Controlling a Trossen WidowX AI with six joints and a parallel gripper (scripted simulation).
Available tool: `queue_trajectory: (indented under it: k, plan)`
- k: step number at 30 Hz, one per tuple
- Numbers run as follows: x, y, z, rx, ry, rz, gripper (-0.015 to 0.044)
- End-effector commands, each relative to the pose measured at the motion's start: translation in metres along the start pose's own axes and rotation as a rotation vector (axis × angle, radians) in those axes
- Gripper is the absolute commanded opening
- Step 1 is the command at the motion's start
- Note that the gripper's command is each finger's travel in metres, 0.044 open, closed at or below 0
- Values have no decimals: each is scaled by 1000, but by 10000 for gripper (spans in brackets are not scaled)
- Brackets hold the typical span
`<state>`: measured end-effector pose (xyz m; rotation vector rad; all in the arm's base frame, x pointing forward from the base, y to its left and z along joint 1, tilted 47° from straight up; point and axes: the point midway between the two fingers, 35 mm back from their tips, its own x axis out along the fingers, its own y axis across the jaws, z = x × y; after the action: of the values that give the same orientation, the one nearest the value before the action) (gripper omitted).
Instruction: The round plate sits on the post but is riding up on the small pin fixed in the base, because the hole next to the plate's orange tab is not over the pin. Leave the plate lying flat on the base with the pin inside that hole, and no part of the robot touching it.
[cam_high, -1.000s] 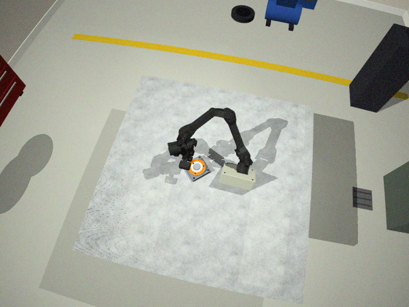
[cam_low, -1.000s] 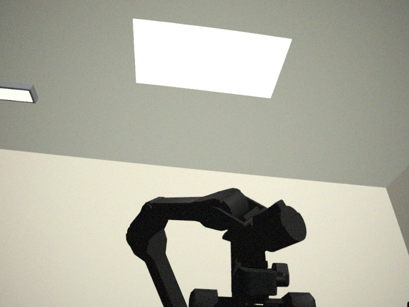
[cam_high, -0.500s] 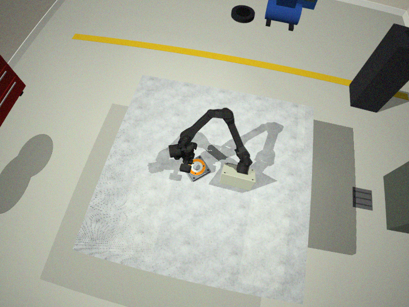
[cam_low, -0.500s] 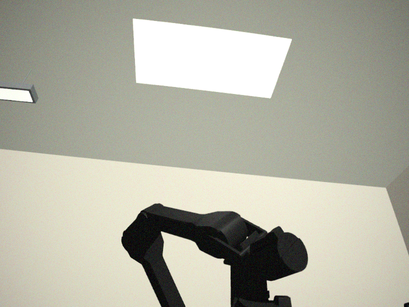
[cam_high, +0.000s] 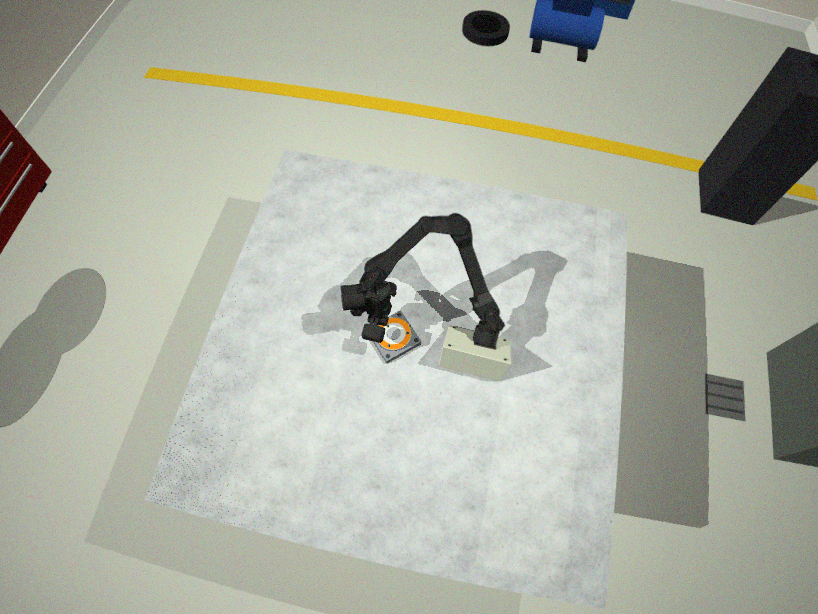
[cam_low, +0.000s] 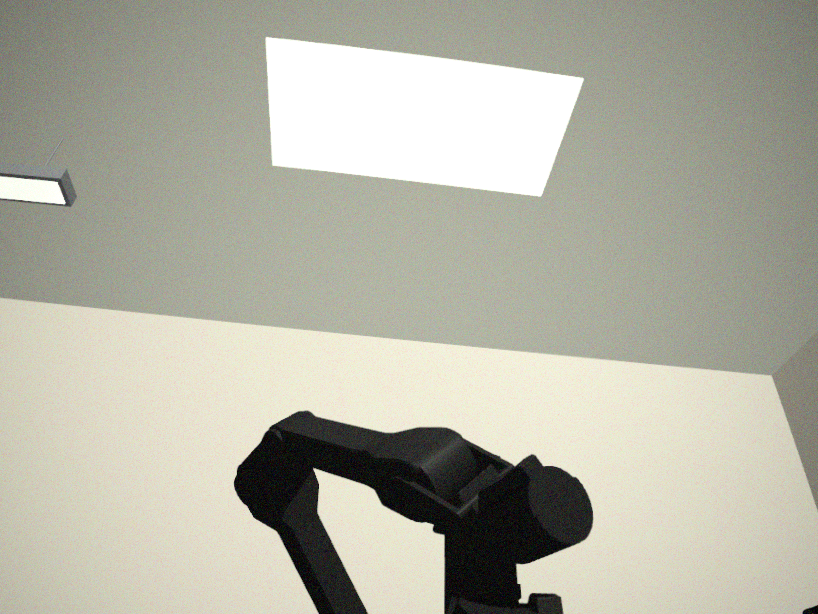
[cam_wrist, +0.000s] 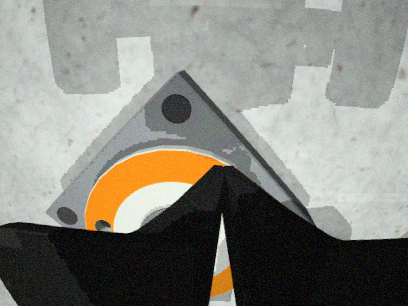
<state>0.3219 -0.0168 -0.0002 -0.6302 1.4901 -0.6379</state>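
Note:
The round plate (cam_high: 398, 346) (cam_wrist: 145, 162) shows an orange ring around a white middle and lies over the square grey base (cam_high: 410, 346) (cam_wrist: 210, 125). A small hole (cam_wrist: 102, 225) shows in the ring's left side in the wrist view. The grey post (cam_wrist: 156, 215) is partly visible in the plate's middle. My gripper (cam_wrist: 222, 175) is shut with nothing between the fingers. Its tips overlap the ring's upper right in the wrist view; I cannot tell whether they touch it. The fingers hide much of the plate. I cannot make out the orange tab, the pin or the plate's tilt.
A cream block (cam_high: 474, 363) under the arm's foot stands right of the base in the top view. Dark round spots (cam_wrist: 176, 108) (cam_wrist: 67, 216) mark the base's corners. The exterior view shows the arm (cam_low: 370, 446) but not the plate.

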Motion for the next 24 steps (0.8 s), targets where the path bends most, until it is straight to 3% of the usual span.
queue_trajectory:
  k: [1, 24]
  plan:
    - [3, -7, -5, -7, 5, -7, 0]
    - [2, -23, -26, -8, 6, -8, 0]
